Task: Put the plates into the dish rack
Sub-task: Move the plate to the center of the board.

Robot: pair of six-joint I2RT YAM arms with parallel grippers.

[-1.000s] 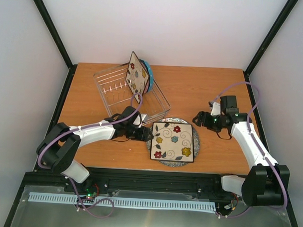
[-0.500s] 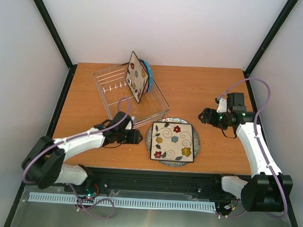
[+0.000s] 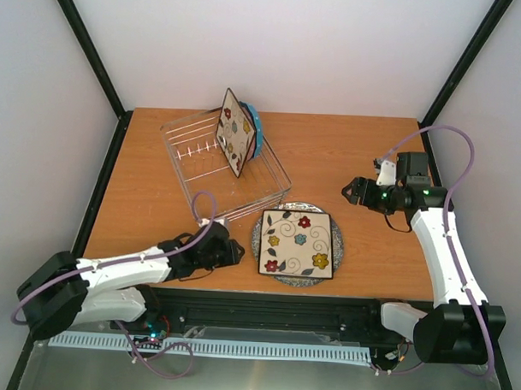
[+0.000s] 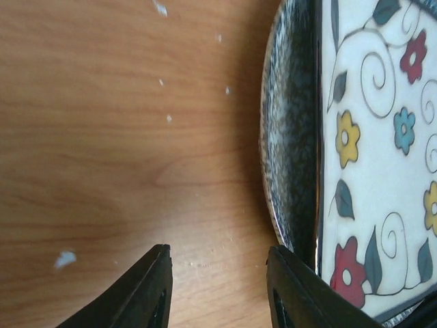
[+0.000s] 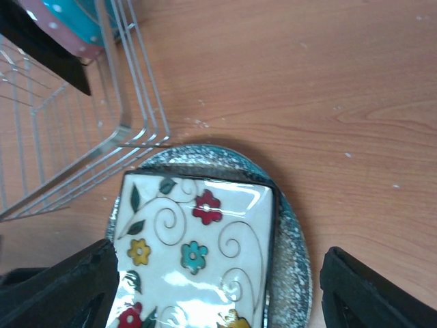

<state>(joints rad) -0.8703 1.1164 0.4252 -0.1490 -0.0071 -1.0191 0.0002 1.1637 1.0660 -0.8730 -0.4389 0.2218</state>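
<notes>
Plates left to load, a square cream plate (image 3: 298,242) on a round grey plate (image 3: 338,241), lie at lower centre, below the dish rack (image 3: 192,151). Step in hand: pickup. The left gripper (image 4: 218,256), jaws apart and empty, sits beside the grey rim; the right gripper (image 3: 350,191) is spread wide. Next move: pinch that rim.

Counter (image 4: 102,137): wood grain, smooth, matt. Rack (image 5: 124,126): thin shiny metal wire. Square plate (image 5: 194,253): v. glossy glazed ceramic. Grey plate (image 4: 290,137): speckled glaze, semi-gloss.
</notes>
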